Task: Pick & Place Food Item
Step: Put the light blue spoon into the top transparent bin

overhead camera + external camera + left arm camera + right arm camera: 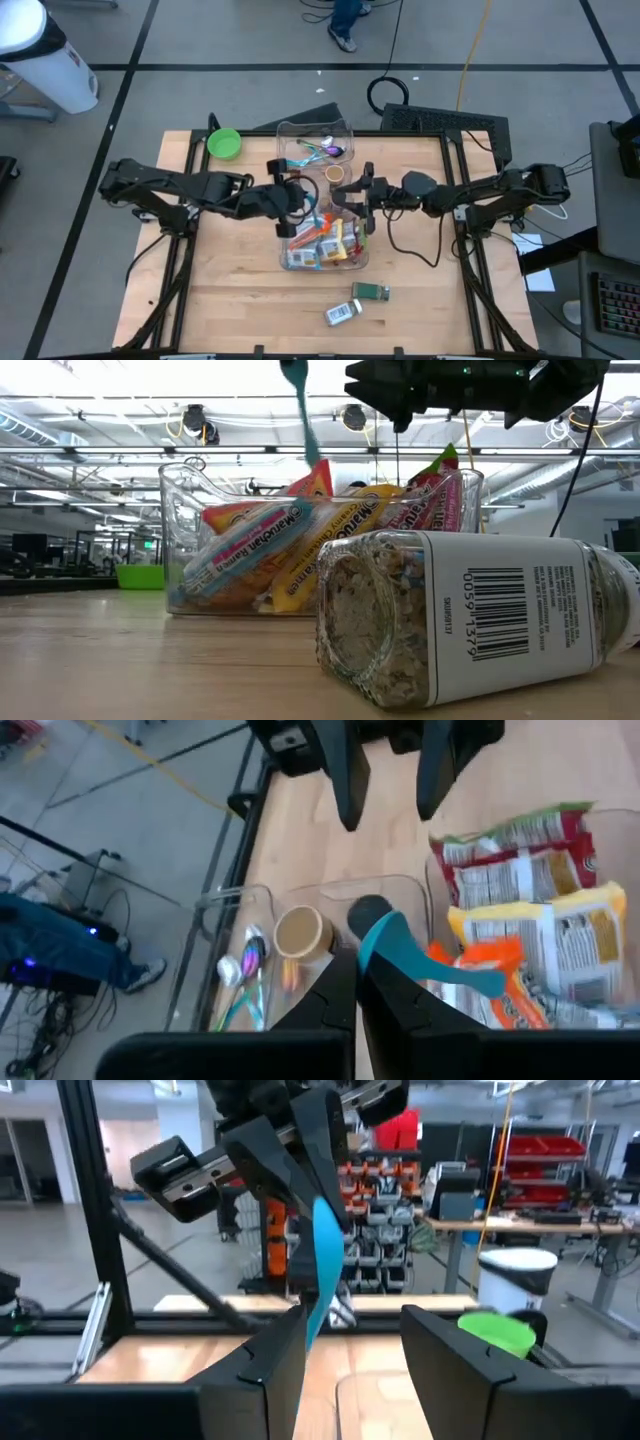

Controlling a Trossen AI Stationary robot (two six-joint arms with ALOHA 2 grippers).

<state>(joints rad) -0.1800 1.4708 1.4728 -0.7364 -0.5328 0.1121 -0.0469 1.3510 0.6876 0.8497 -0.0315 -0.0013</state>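
Observation:
A clear bin (325, 245) near the table's middle holds several ramen and snack packets (300, 535). My left gripper (303, 197) hovers above that bin's far end, shut on a teal plastic utensil (385, 938). The same utensil (322, 1250) hangs in front of my right gripper (350, 1370). My right gripper (350, 196) faces the left one across the bin. It is open, with nothing between its fingers. My left gripper pinches the teal utensil's broader end (372, 952) between its two fingers. The fingers come from the table's left, slanting down. The narrow end (312, 445) hangs below the fingers, above the packets and clear of the bin.
A second clear bin (318, 148) at the far side holds spoons, with a brown cup (334, 173) beside it. A green bowl (224, 143) stands far left. A jar (343, 312) lies on its side near the front edge, beside a green-lidded item (372, 291).

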